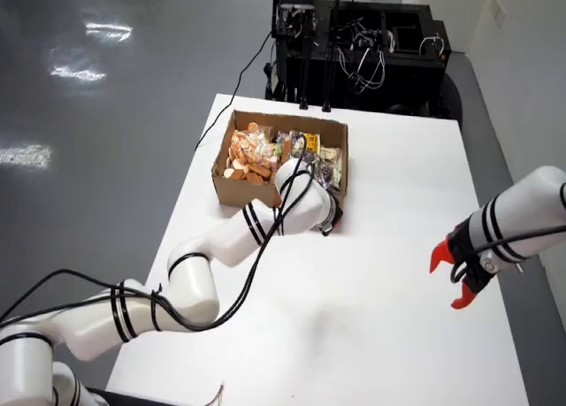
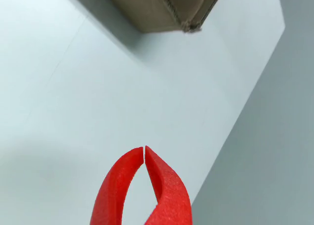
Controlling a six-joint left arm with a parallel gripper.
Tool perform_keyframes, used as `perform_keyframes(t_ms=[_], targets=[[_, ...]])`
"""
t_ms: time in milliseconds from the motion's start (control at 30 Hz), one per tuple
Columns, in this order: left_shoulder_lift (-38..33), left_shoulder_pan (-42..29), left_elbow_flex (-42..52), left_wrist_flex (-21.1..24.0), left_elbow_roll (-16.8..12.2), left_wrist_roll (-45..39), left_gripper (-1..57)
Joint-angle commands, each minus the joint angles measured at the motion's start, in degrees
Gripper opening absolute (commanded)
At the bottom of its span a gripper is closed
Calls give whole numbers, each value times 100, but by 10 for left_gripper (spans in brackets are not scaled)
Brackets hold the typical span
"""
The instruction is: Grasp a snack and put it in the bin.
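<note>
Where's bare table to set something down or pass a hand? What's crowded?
View from above: the biggest free patch is the table centre and near side, between the working arm and the second arm's red gripper. Also free is the strip right of the cardboard box. It is crowded at the box and at near-left, under the working arm.

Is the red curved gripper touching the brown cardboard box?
Apart. The view riding on the red gripper shows white table between its shut tips and the brown cardboard box.

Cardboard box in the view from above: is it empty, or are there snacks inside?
Not empty. The cardboard box is open on top, and snack packets lie inside.
</note>
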Motion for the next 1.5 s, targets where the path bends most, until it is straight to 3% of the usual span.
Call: perform_keyframes(t_ms=[33,467,767,1100,1500], targets=[[-378,-164,589,47,-10,-60,-5],[-1170,-774,1991,165,-71,-380,-6],[-1601,-987,2751,122,-508,-451,-4],[-1046,-1017,1656,85,-1069,-394,-4],[-282,-1364,83,65,-1198,-299,-4]])
